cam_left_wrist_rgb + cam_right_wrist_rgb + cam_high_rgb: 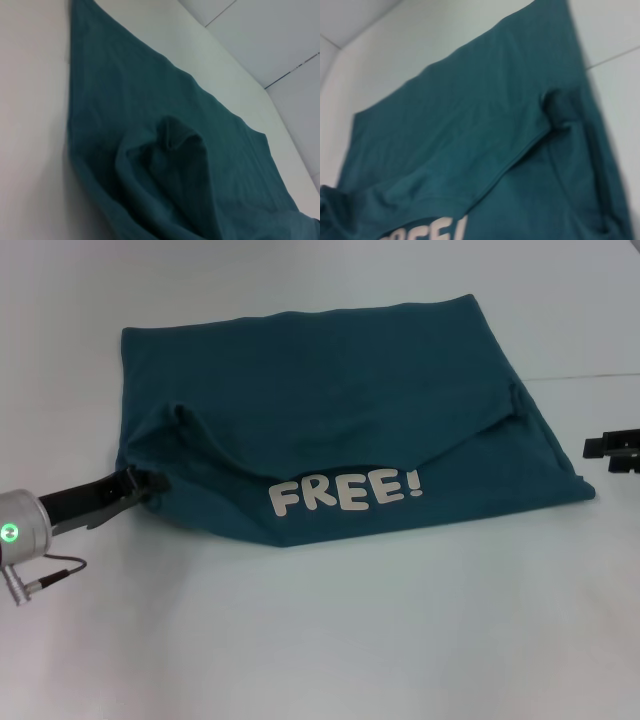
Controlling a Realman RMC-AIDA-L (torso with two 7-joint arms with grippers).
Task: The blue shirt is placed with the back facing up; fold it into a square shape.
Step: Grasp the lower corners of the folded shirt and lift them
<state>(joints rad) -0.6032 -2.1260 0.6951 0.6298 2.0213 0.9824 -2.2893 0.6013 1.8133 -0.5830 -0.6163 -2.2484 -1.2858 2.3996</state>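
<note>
The blue shirt (pixel 330 430) lies folded on the white table (pixel 350 640), "FREE!" lettering (pixel 345 493) showing along its near edge. Left gripper (pixel 150 483) sits at the shirt's left edge, apparently pinching fabric. Right gripper (pixel 612 450) is just off the right side.

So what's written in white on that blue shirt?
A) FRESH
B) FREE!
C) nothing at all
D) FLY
B: the blue shirt lies partly folded on the table, and white block letters spelling "FREE!" show on its near part in the head view, beside where the left gripper meets the cloth's edge.
</note>
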